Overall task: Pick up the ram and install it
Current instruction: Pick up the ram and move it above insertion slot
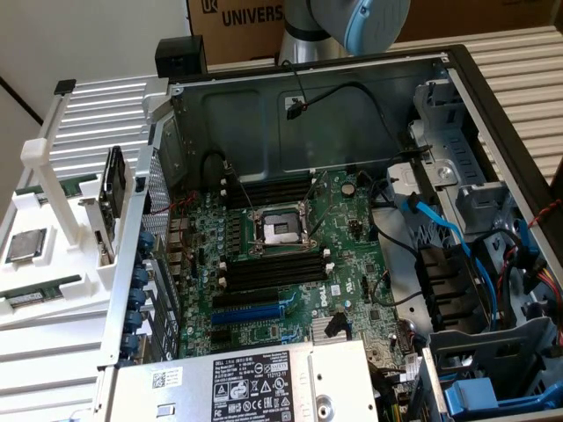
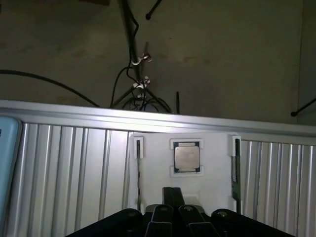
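At the far left of the exterior view, a white ribbed tray (image 1: 53,369) is seen, and a white fixture (image 1: 69,220) is mounted on it. The ram (image 1: 35,295), a narrow green stick with a pale label, is laid flat in a fixture cradle at the lower left of the frame. It lies just below the square silver processor chip (image 1: 25,245). A 2nd green board (image 1: 62,186) is held in a cradle above the chip and is partly covered by a white bracket. A dark card (image 1: 114,189) is stood upright at the fixture's edge, beside the case wall.

The middle of the frame is taken up by the open computer case (image 1: 308,114), with the motherboard (image 1: 352,255) laid inside it. A metal-framed socket (image 1: 281,230) is set at the board's centre, with rows of black memory slots (image 1: 273,272) above and below it. A labelled grey box (image 1: 255,387) is placed at the bottom edge. The robot arm (image 1: 352,22), with its light-blue cap, is seen at the top centre. Blue cables (image 1: 457,246) are run through the right part of the case.

In the wrist view, the gripper (image 2: 173,197) is shown clenched, its fingers pressed together with no object gripped. The processor chip (image 2: 187,157) is seen beyond the fingertips, seated in the white fixture (image 2: 212,173). 2 thin boards are stood edge-on in slots on either side of it, and it cannot be told from this view which of them is the ram.
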`<state>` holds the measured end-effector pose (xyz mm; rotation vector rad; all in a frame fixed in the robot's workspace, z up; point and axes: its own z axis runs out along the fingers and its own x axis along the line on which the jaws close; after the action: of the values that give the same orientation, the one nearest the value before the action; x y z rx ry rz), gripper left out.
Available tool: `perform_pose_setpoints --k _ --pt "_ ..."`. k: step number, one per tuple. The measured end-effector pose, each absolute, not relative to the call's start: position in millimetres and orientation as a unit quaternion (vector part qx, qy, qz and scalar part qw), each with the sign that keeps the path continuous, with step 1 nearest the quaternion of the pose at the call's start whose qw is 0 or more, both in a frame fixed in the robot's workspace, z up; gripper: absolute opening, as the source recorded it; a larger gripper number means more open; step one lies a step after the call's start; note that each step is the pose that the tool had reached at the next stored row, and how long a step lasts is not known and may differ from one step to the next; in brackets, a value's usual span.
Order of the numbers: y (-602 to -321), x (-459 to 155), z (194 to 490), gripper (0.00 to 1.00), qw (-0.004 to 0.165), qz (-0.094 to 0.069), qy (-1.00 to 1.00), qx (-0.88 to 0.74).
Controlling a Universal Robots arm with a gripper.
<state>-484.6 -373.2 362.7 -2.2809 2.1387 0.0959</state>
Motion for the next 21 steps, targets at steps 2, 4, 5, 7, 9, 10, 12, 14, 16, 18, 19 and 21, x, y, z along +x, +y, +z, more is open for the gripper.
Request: perform_pose_setpoints --k 2,4,5,7,9,10,12,14,16,18,19,21 --pt "-373 -485 362 0.10 0.013 0.024 0.684 -0.729" --pt "-374 -485 360 0.10 0.020 0.017 0.683 -0.730" --pt "-374 -485 360 0.10 0.019 0.017 0.683 -0.730" --pt "-375 -485 359 0.10 0.020 0.017 0.683 -0.730" --pt "-375 -485 357 0.10 0.020 0.017 0.683 -0.730" --pt "-375 -485 355 0.10 0.020 0.017 0.683 -0.730" --pt "-376 -485 352 0.10 0.021 0.016 0.683 -0.730" --pt "-376 -484 348 0.10 0.021 0.016 0.683 -0.730" --pt "-382 -483 340 0.10 0.021 0.016 0.684 -0.729" --pt "-383 -482 338 0.10 0.021 0.016 0.684 -0.729" --pt "-383 -480 337 0.10 0.021 0.016 0.684 -0.729" --pt "-383 -477 335 0.10 0.021 0.016 0.684 -0.729"
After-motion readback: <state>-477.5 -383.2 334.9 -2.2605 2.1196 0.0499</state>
